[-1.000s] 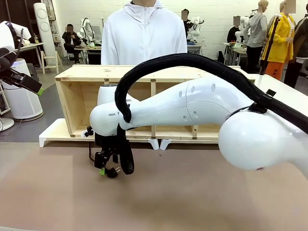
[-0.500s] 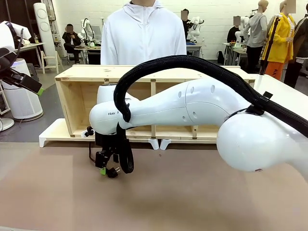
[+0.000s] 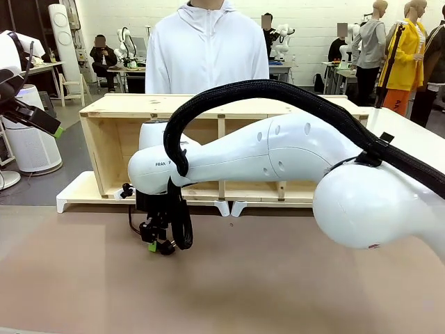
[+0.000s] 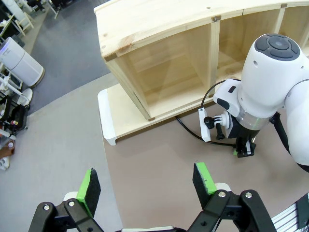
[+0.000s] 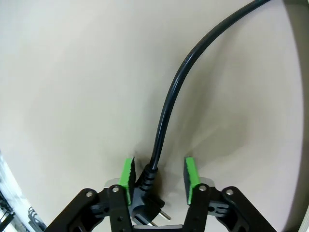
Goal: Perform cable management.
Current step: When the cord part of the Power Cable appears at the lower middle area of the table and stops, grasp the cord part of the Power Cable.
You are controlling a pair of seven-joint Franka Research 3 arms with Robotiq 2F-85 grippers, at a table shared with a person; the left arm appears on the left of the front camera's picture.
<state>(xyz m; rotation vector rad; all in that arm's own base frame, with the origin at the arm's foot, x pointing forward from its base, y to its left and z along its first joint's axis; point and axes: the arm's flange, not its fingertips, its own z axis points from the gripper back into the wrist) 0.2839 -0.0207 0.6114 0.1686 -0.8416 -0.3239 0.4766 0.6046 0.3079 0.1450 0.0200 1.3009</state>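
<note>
Right wrist view: the right gripper (image 5: 158, 165) straddles the plug (image 5: 145, 200) of the cable (image 5: 166, 106), which lies on the table (image 5: 72, 72) just in front of the left end of the wooden shelf (image 4: 159, 29). One green pad touches the plug and the other stands clear, so nothing is clamped. The cable lies just in front of the shelf's base. Left of the shelf, the left gripper (image 4: 145, 175) hangs high, spread wide and empty. Beyond the shelf stands a person (image 3: 207, 49).

Thin, smooth black cable (image 5: 166, 106) lying on the tan table (image 5: 72, 72), curving in 1 long arc to its angled plug (image 5: 145, 203) between the right gripper's (image 5: 157, 175) jaws, its other end out of sight toward the shelf.
</note>
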